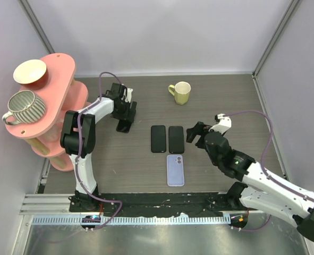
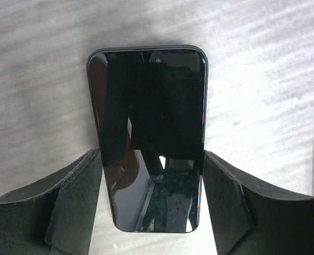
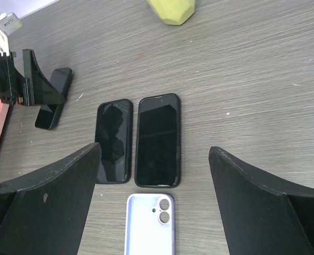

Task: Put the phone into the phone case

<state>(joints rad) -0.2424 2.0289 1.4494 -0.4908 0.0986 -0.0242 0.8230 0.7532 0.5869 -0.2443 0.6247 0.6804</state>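
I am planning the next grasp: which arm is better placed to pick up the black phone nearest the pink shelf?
Probably left: the left gripper already holds that phone. The right gripper, open, is beside the two middle phones, farther away.

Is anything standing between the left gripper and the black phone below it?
Nothing visible does. The left gripper is closed, with its fingers on either side of the phone, which lies flat on the table.

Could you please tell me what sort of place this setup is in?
Probably a lab robot test cell: white panels in a metal frame enclose the table, a left arm and right arm are bolted at its near edge, and two phones lie side by side near a lilac phone case.
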